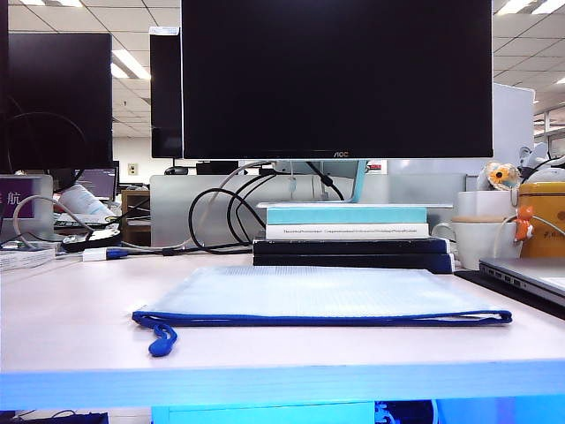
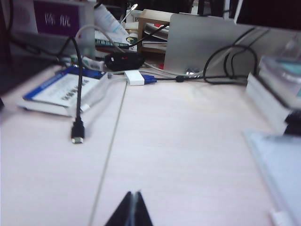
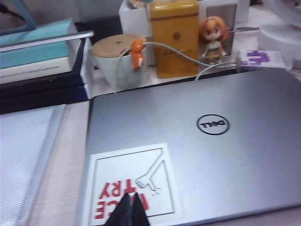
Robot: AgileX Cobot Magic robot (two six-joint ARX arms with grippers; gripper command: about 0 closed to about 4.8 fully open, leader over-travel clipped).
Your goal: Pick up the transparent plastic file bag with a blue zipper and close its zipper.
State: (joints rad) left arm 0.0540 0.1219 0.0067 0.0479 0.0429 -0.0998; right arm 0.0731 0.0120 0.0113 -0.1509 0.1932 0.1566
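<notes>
Office desk [image 1: 79, 327]: file bag [image 1: 322, 296] lies flat near its front edge, zipper [image 1: 318, 317] frontward. Left gripper [image 2: 132, 194] and right gripper [image 3: 131, 195], clenched empty, flank it; one should probably pin a corner.

The transparent plastic file bag [image 1: 322, 291] lies flat on the pale desk, in the lower centre of the exterior view, long side facing the camera. It is a translucent bluish-white rectangle with a fine mesh texture. The zipper [image 1: 322, 317], a dark blue strip, runs along its near long edge. A small blue cord pull [image 1: 161, 339] hangs at the lower left end, resting on the desk.
</notes>
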